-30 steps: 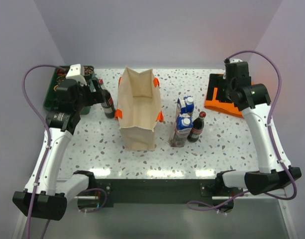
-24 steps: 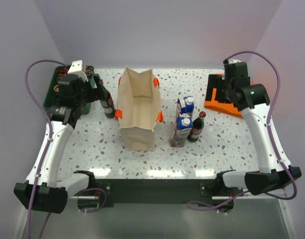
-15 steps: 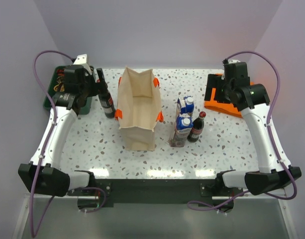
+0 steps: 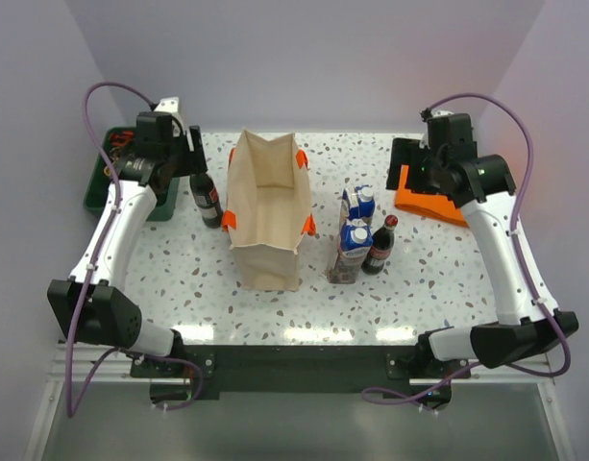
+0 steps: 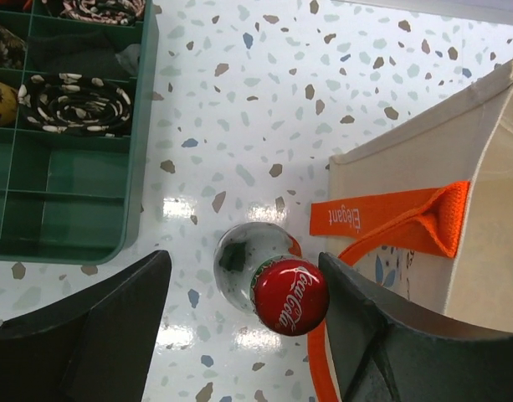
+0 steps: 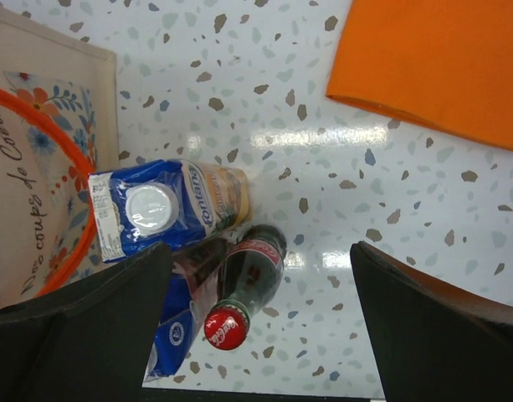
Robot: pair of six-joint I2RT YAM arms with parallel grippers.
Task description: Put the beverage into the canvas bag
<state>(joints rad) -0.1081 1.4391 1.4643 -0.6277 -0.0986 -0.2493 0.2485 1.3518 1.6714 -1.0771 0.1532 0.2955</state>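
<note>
My left end effector [image 5: 239,261], open, straddles the cola bottle [image 5: 269,280], maybe grazing its cap [image 5: 289,297]; right end effector [image 6: 260,251] open.

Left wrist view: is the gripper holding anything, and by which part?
Nothing is held. The left gripper is open, its jaws on either side of the bottle at the cap, with a gap still showing.

Two cola bottles (both red-capped), the left bottle [image 4: 206,197] and the right bottle [image 4: 380,245], two blue drink cartons, rear carton [image 4: 356,205] and front carton [image 4: 352,248], one canvas bag [image 4: 265,259], one green compartment tray [image 4: 94,194], one folded orange cloth [image 4: 430,205].
</note>
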